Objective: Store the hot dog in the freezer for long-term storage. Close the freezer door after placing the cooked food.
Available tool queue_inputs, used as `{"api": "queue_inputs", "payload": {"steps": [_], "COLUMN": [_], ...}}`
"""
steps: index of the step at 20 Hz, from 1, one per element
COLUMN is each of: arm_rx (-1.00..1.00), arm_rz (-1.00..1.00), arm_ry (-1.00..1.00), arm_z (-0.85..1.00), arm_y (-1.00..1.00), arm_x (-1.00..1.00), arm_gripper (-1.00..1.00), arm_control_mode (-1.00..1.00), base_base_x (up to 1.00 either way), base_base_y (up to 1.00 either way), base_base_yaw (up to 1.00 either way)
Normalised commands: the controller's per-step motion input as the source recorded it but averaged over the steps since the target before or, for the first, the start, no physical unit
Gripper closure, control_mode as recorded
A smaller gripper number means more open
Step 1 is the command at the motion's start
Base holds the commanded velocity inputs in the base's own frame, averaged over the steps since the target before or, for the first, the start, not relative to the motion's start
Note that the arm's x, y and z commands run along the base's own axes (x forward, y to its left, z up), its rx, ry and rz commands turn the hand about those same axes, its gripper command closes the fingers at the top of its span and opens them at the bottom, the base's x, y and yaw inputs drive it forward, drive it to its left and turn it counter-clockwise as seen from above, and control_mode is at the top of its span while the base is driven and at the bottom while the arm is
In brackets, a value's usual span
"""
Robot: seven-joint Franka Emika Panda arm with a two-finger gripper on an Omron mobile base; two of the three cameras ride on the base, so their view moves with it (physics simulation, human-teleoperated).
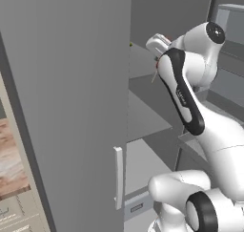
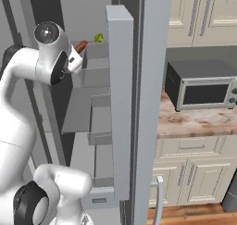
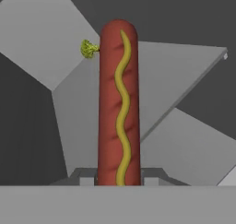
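Nearest the hand camera, the hot dog (image 3: pixel 119 108) is standing straight up from 6 o'clock, a yellow mustard squiggle running along it. The gripper (image 3: pixel 119 180) is clamping its lower end, fingers pressing in from both sides. In the right base view the sausage tip (image 2: pixel 80 46) is poking out at 1 o'clock from the wrist, just beside the upper freezer shelf (image 2: pixel 95 50), with a small green leafy item (image 2: pixel 99 37) sitting farther along at 2 o'clock.

The step in hand looks like carrying the sausage inside the freezer (image 1: pixel 143 116) and setting it down. Doing it well probably means easing the hand forward until the sausage is lying over a flat shelf (image 3: pixel 184 75), lowering it until it is nearly touching, then parting the fingers, keeping away from the green item so it is not getting nudged.

The freezer door (image 1: pixel 66 107) is standing open at 9 o'clock of the arm in the left base view, its white handle (image 1: pixel 118 177) low down. The other door's edge (image 2: pixel 119 103) is crowding the opposite side, so open room is narrow; the elbow needs care between both edges.
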Motion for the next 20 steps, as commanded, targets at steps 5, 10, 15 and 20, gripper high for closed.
{"api": "queue_inputs", "payload": {"steps": [5, 10, 15, 20], "arm_rx": [-0.02, -0.02, -0.03, -0.02], "arm_rz": [0.0, 0.01, 0.02, 0.05], "arm_ry": [0.09, 0.11, 0.08, 0.01], "arm_z": [0.0, 0.0, 0.0, 0.0], "arm_y": [0.0, 0.02, 0.01, 0.0], "arm_x": [0.31, 0.32, 0.36, 0.36], "arm_gripper": [1.0, 1.0, 1.0, 1.0], "arm_control_mode": [-1.0, -1.0, -1.0, -1.0], "base_base_x": [0.0, 0.0, 0.0, 0.0], "base_base_y": [0.0, 0.0, 0.0, 0.0], "base_base_yaw": [0.0, 0.0, 0.0, 0.0]}}
